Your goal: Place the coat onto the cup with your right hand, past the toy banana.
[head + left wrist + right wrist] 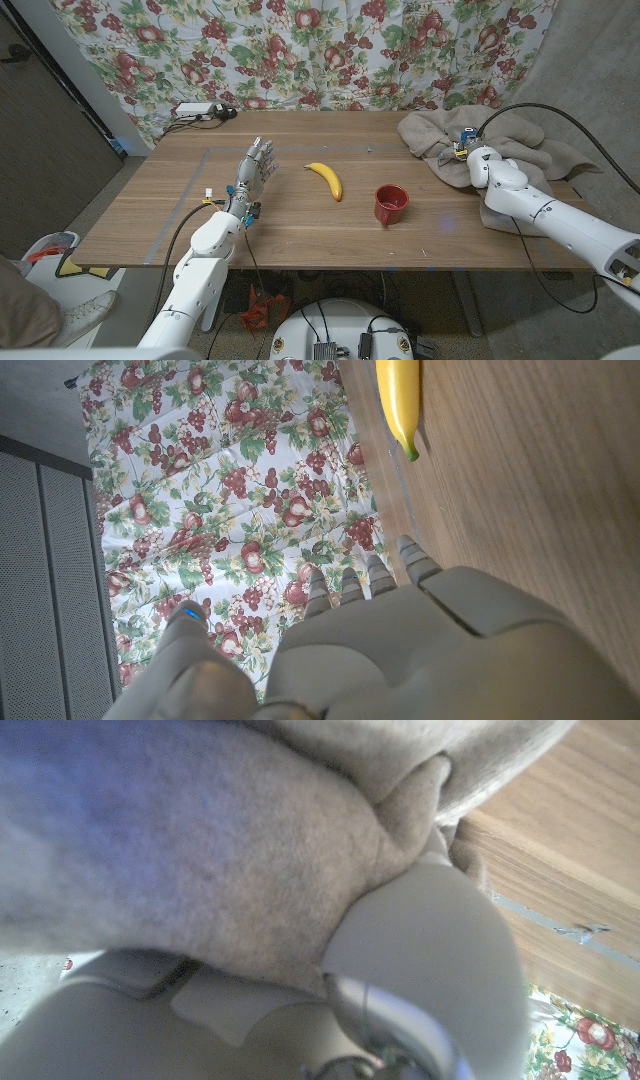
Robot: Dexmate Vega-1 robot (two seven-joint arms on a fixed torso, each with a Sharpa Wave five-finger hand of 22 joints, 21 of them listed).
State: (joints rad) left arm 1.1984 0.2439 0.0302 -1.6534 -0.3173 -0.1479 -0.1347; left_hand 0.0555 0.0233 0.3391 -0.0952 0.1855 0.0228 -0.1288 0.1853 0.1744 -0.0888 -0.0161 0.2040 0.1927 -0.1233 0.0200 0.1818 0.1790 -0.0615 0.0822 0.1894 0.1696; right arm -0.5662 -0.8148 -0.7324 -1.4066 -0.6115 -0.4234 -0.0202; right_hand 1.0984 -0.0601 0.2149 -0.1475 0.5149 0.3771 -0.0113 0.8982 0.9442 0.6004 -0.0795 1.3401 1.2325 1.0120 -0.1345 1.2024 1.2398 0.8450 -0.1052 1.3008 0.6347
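beige fleece is being worked on the table's right side, where the coat (480, 140) lies heaped well apart from the red cup (391, 204). the right hand (470, 160) is buried in the cloth near the heap's middle; in the right wrist view the fabric (200, 850) is seen pressed right against the hand (430, 960), yet whether the fingers are clamped on it cannot be told. a deep gather of cloth is judged to be needed here, not a thin pinch at the edge, so that the heap is lifted whole and not dragged across the wood. the cup is found towards the table's middle, with the toy banana (325, 179) just beyond it on the left, so the coat is best carried high enough that the cup is not knocked over. the left hand (255, 172) is held upright on the far side of the banana, fingers apart and straight, nothing gripped
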